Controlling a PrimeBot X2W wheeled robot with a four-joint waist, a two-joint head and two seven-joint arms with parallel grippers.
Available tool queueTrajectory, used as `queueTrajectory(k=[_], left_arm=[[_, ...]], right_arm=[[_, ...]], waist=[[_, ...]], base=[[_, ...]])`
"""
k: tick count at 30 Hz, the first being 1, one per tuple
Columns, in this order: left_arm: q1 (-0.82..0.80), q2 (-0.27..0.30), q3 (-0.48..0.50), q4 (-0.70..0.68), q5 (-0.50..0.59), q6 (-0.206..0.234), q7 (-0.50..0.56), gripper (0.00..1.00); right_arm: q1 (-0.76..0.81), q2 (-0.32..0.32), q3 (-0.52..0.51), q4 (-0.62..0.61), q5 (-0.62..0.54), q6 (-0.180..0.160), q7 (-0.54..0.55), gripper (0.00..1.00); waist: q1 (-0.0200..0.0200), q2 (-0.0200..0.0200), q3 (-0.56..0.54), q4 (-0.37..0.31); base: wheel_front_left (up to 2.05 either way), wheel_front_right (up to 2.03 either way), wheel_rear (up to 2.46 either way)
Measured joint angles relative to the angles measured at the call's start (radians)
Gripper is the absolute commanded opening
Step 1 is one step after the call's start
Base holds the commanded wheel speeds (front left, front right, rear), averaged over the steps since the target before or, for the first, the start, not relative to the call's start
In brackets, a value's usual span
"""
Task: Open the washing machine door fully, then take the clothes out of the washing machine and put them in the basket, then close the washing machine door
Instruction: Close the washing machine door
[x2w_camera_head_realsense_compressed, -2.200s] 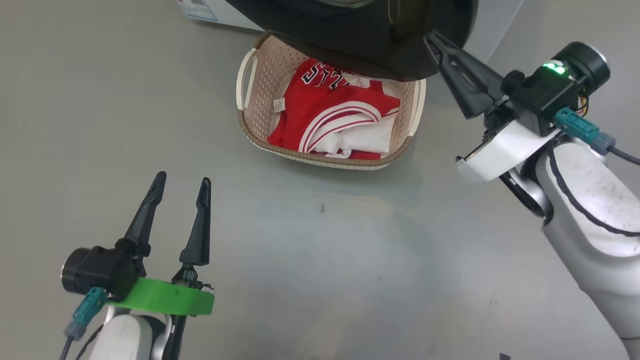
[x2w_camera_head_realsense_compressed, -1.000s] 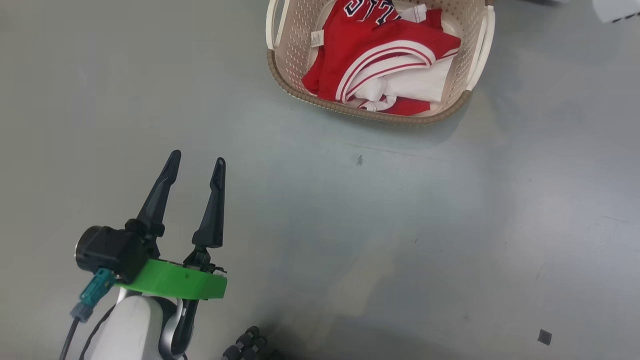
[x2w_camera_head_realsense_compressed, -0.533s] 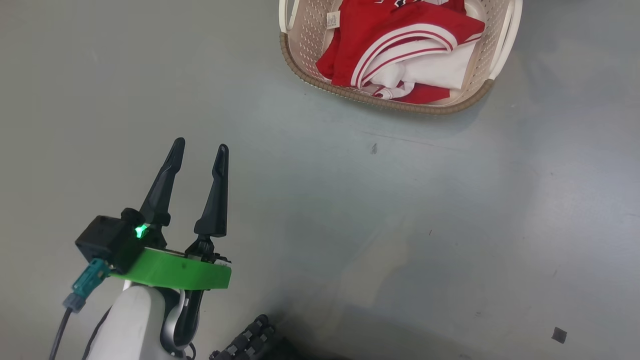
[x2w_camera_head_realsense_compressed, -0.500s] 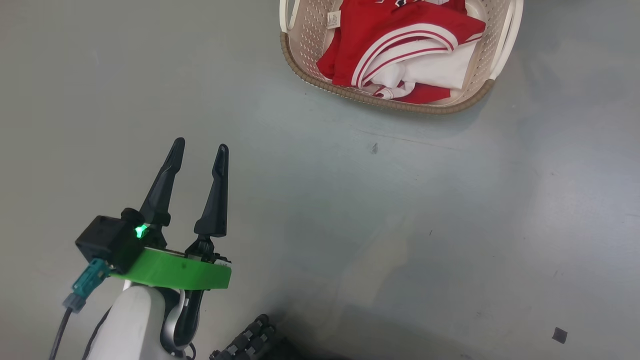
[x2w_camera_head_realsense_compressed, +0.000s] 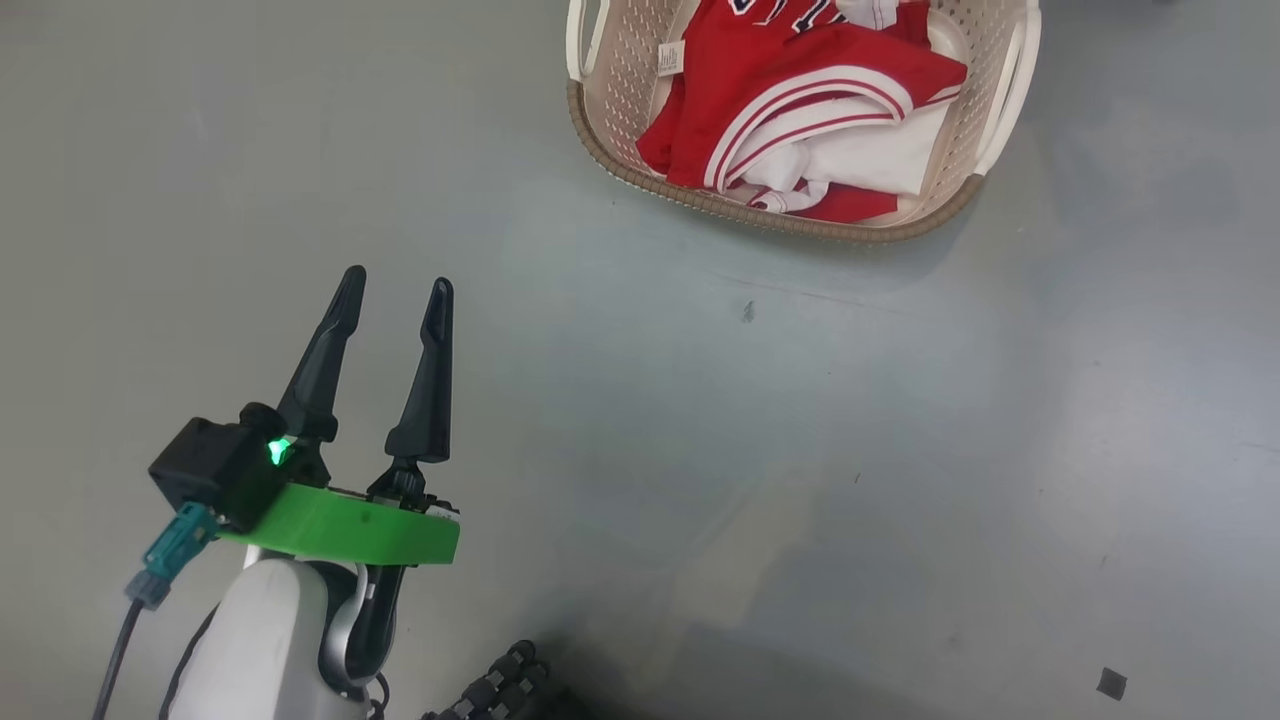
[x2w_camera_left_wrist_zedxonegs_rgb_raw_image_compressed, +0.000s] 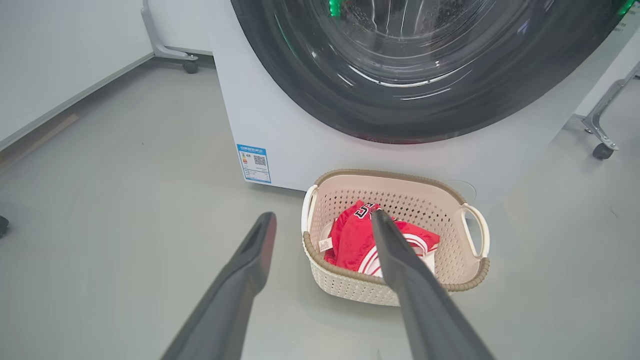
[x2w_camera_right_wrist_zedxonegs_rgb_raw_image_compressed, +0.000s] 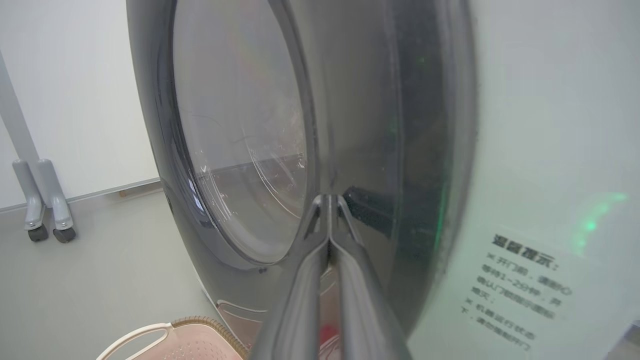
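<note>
There is one basket (x2w_camera_head_realsense_compressed: 800, 222), and it has two handles (x2w_camera_left_wrist_zedxonegs_rgb_raw_image_compressed: 477, 225). The clothes (x2w_camera_head_realsense_compressed: 790, 110) in it make one red-and-white heap; how many pieces it holds cannot be told. There is one washer (x2w_camera_left_wrist_zedxonegs_rgb_raw_image_compressed: 280, 125), with one door (x2w_camera_left_wrist_zedxonegs_rgb_raw_image_compressed: 320, 95) and one blue label (x2w_camera_left_wrist_zedxonegs_rgb_raw_image_compressed: 254, 163). Two hands show, the left hand (x2w_camera_head_realsense_compressed: 396, 280) and the right hand (x2w_camera_right_wrist_zedxonegs_rgb_raw_image_compressed: 328, 200), each with two fingers. Two castored legs (x2w_camera_right_wrist_zedxonegs_rgb_raw_image_compressed: 45, 200) stand side by side.

The basket (x2w_camera_head_realsense_compressed: 622, 62) — far rim cut off above.
</note>
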Motion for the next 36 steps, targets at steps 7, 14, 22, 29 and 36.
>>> queueTrajectory(k=[7,14,22,29,36], left_arm=[[-0.011,-0.001,0.022,0.025,0.008,0.0,0.0,1.0],[-0.011,-0.001,0.076,0.058,0.044,0.0,0.0,1.0],[0.007,-0.001,0.141,0.091,0.088,0.0,0.0,1.0],[0.062,0.004,0.189,0.105,0.114,0.0,0.0,1.0],[0.146,0.009,0.227,0.115,0.124,0.0,0.0,1.0]], right_arm=[[0.101,-0.005,0.043,0.042,-0.003,-0.012,-0.025,0.0],[0.2,0.054,0.068,0.045,-0.001,-0.012,-0.034,0.0],[0.318,0.143,0.006,0.029,0.044,-0.032,-0.034,0.0],[0.436,0.186,-0.062,-0.02,0.053,-0.076,-0.034,0.0],[0.618,0.238,-0.122,-0.057,0.06,-0.112,-0.034,0.0]], waist=[[0.0,0.0,-0.058,-0.013],[0.0,0.0001,-0.14,-0.048],[-0.0001,0.0,-0.237,-0.12],[-0.0001,0.0,-0.327,-0.193],[-0.0001,0.0,-0.438,-0.276]], base=[[0.0,0.0,0.0],[0.0,0.0,0.0],[0.0,0.0,0.0],[0.0,0.0,0.0],[0.0,0.0,0.0]])
